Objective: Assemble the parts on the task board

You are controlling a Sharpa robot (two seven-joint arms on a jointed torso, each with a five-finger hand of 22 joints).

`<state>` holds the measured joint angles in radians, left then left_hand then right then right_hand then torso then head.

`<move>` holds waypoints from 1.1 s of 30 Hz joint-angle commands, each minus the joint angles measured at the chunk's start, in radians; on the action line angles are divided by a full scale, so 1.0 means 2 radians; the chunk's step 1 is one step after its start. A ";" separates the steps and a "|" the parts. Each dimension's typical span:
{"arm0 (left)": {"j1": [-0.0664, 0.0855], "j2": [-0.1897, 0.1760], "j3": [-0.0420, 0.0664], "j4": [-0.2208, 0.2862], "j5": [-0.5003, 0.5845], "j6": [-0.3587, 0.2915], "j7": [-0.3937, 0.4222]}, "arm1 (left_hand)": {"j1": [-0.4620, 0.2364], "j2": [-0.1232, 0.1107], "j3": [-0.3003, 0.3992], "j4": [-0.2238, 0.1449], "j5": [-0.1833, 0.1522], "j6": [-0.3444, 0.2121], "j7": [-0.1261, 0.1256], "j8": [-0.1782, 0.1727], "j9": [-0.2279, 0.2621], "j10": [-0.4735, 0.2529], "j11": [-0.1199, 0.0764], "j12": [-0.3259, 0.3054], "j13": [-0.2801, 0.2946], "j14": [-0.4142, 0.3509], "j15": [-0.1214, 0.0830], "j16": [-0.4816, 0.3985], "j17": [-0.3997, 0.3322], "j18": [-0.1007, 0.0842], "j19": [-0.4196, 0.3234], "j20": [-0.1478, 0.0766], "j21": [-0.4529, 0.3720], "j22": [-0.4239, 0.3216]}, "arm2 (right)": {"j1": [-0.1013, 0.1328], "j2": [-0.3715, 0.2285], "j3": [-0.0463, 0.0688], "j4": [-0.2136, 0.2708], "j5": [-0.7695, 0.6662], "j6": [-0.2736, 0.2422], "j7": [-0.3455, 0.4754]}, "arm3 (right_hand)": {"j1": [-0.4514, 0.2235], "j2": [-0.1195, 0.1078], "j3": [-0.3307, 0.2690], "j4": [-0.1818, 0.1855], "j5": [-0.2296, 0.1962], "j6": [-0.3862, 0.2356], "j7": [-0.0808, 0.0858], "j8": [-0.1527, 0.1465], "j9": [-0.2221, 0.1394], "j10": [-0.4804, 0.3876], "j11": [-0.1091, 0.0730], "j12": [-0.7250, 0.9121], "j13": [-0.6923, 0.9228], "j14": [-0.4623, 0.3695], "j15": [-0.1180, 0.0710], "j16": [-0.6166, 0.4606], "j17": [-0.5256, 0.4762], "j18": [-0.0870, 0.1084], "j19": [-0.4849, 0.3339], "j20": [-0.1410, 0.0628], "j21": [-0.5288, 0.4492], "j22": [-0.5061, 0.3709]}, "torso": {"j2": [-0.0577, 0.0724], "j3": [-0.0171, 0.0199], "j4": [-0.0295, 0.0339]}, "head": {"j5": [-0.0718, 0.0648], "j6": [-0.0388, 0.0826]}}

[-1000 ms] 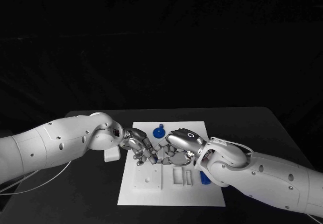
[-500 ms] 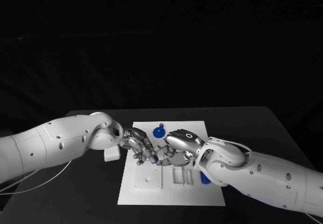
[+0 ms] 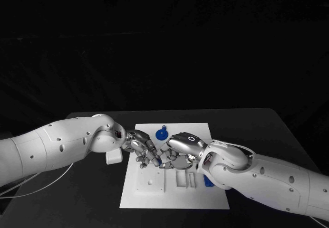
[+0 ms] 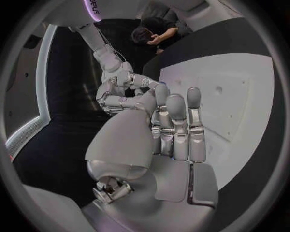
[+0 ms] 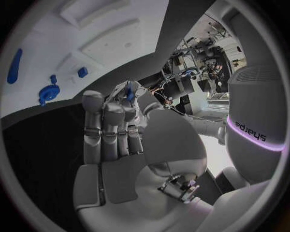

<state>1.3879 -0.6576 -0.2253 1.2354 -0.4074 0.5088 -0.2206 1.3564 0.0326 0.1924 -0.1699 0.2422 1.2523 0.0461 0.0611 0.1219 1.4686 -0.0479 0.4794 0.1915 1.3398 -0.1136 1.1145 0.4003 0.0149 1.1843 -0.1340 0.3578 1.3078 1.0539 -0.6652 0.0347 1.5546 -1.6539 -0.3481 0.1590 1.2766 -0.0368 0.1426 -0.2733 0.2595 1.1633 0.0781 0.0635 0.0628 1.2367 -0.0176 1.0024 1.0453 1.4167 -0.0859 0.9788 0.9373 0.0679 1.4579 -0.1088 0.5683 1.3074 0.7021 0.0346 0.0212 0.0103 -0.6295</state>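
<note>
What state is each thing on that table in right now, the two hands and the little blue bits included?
left hand: over the task board, fingertips meeting the right hand's around a small blue part.
right hand: over the board, fingers curled toward the left hand.
small blue part: between the two hands' fingertips.
round blue part: lying loose on the board's far end.
long blue part: lying by the board's right edge.
task board: flat on the table.

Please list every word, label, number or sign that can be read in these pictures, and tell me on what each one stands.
"sharpa", seen upside down: on the white arm in the right wrist view, beside a purple light strip.
Part of the same lettering, cut off and not fully readable: on the white arm in the left wrist view.
Task board: no readable text.
</note>
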 commanded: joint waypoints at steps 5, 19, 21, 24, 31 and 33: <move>0.001 0.000 0.001 0.001 0.013 0.012 0.009 | -0.001 0.005 0.002 0.000 0.001 0.009 -0.006 0.002 0.089 0.021 -0.004 0.002 0.000 -0.002 -0.001 0.002 0.001 -0.004 -0.004 0.001 0.004 0.011 | -0.001 0.002 -0.001 0.000 -0.008 0.009 0.000 | -0.003 0.005 0.009 -0.001 -0.006 0.010 -0.002 -0.001 0.000 -0.003 0.000 0.002 0.001 0.000 0.000 0.000 0.001 0.002 0.000 0.002 0.001 0.031 | 0.000 0.0000 0.0000 | 0.000 0.000; 0.001 0.000 0.001 0.000 0.024 0.012 0.008 | -0.001 0.005 0.002 0.001 0.001 0.008 -0.006 0.001 0.089 0.021 -0.004 0.002 0.000 -0.002 -0.001 0.002 0.002 -0.004 -0.004 0.001 0.005 0.010 | -0.001 0.002 -0.001 0.000 -0.009 0.000 0.000 | -0.003 0.014 0.055 0.001 -0.051 0.039 -0.008 0.000 0.001 -0.001 -0.005 0.004 0.004 0.001 -0.003 0.001 0.004 -0.001 -0.001 -0.002 0.006 0.032 | 0.000 0.0003 0.0000 | 0.000 0.000; 0.001 0.000 0.001 0.000 0.025 0.011 0.008 | -0.001 0.005 0.002 0.001 0.001 0.008 -0.006 0.001 0.089 0.021 -0.004 0.002 0.000 -0.002 -0.001 0.002 0.002 -0.004 -0.004 0.001 0.005 0.010 | -0.001 0.001 -0.001 0.000 -0.009 -0.004 0.000 | -0.003 0.018 0.063 0.004 -0.063 0.043 -0.009 -0.001 0.001 -0.001 -0.005 0.005 0.005 0.001 -0.003 0.002 0.005 -0.001 -0.001 -0.002 0.007 0.032 | 0.000 0.0004 0.0001 | 0.000 0.000; 0.001 0.000 0.001 0.000 0.028 0.009 0.007 | -0.001 0.005 0.002 0.001 0.001 0.008 -0.006 0.001 0.089 0.021 -0.004 0.001 0.000 -0.002 -0.001 0.002 0.002 -0.004 -0.004 0.001 0.005 0.010 | -0.001 0.001 -0.001 0.000 -0.008 -0.009 -0.001 | -0.004 0.019 0.076 0.006 -0.078 0.047 -0.010 -0.001 0.001 0.001 -0.007 0.006 0.006 0.002 -0.004 0.003 0.006 -0.002 0.000 -0.002 0.009 0.032 | 0.000 0.0003 0.0000 | -0.001 0.001; 0.001 0.000 0.001 0.000 0.035 0.000 0.004 | 0.000 0.004 -0.001 0.004 -0.001 0.000 -0.003 0.001 0.086 0.021 -0.003 -0.001 -0.001 -0.002 0.000 0.001 0.001 -0.004 -0.004 0.001 0.004 0.010 | -0.002 0.001 -0.001 0.001 -0.006 -0.015 -0.002 | -0.006 0.018 0.107 0.013 -0.092 0.054 -0.010 0.000 0.001 0.005 -0.009 0.008 0.011 0.003 -0.004 0.004 0.009 -0.002 0.000 -0.003 0.013 0.033 | 0.000 0.0006 -0.0003 | -0.001 0.001; 0.001 0.000 0.001 0.000 0.037 -0.004 0.003 | 0.001 0.004 -0.004 0.006 -0.005 -0.004 -0.002 0.001 0.084 0.021 -0.003 -0.001 -0.001 -0.002 0.000 0.000 0.001 -0.004 -0.004 0.002 0.003 0.010 | -0.002 0.000 -0.001 0.001 -0.005 -0.015 -0.003 | -0.007 0.016 0.111 0.014 -0.093 0.055 -0.011 0.000 0.001 0.005 -0.009 0.008 0.012 0.003 -0.004 0.004 0.010 -0.002 0.000 -0.003 0.014 0.033 | 0.000 0.0004 -0.0002 | -0.002 0.001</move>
<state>1.3879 -0.6597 -0.2259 1.2324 -0.3663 0.5109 -0.2238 1.3544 0.0304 0.1827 -0.1627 0.2356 1.2485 0.0424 0.0611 0.1658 1.4687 -0.0478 0.4794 0.1901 1.3413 -0.1116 1.1145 0.4024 0.0149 1.1824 -0.1319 0.3639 1.3075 1.0525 -0.6647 0.0343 1.5553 -1.6589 -0.3729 0.1565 1.2622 -0.0110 0.3516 -0.2496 0.0765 1.2440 0.0623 0.0590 0.0622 1.2419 -0.0305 1.0140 1.0682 1.4198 -0.0891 0.9827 0.9556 0.0679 1.4579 -0.1088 0.5927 1.3073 0.7020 0.0355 0.0209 0.0077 -0.6274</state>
